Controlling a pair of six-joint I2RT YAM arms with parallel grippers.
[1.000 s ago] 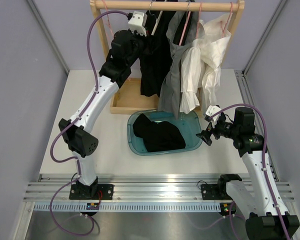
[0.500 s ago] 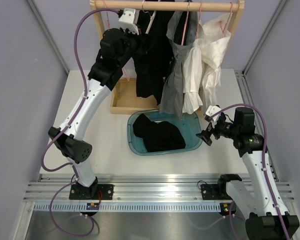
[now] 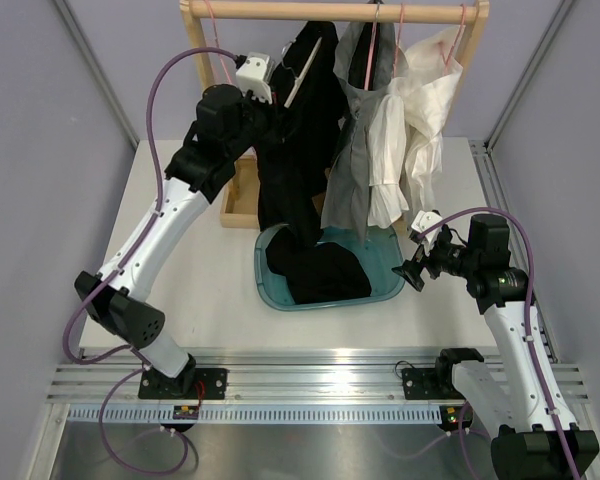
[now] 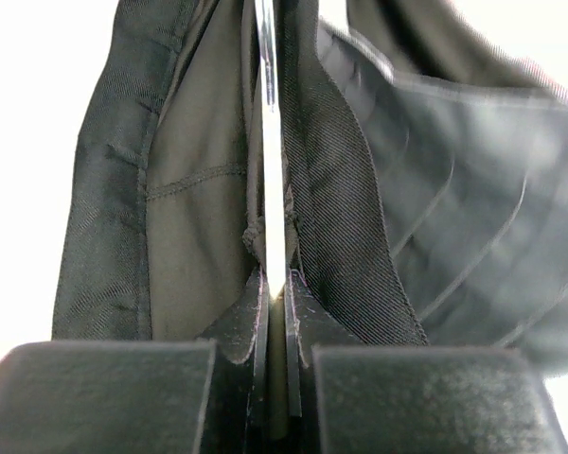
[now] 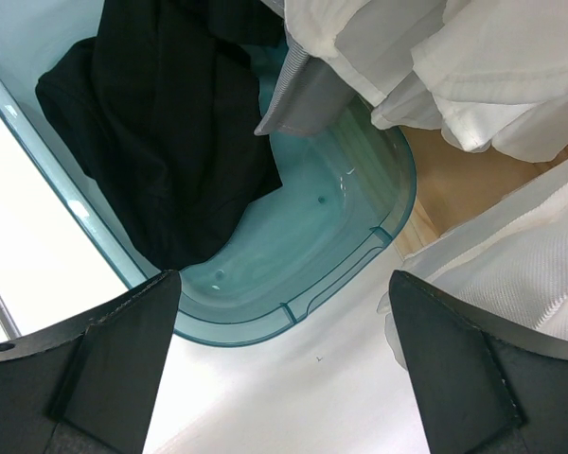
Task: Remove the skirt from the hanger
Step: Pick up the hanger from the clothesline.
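The grey pleated skirt (image 3: 346,185) hangs from a pink hanger (image 3: 370,45) on the wooden rail (image 3: 330,11), its hem over the teal tub (image 3: 380,293). It shows as grey pleats in the left wrist view (image 4: 473,199) and as a grey edge in the right wrist view (image 5: 303,95). My left gripper (image 3: 268,88) (image 4: 276,284) is shut on the thin pale bar of another hanger (image 3: 302,72) (image 4: 270,142), which is tilted below the rail and carries a black garment (image 3: 300,150). My right gripper (image 3: 417,262) (image 5: 284,279) is open and empty beside the tub's right end.
A black cloth (image 3: 320,275) lies in the tub. White garments (image 3: 415,120) hang at the right of the rail. The rack's wooden base (image 3: 242,205) is behind the tub. Walls close in on both sides.
My left arm has brought the hanger with the black garment off the rail and down towards me. The garment's hem now reaches the tub. The right arm has not moved.
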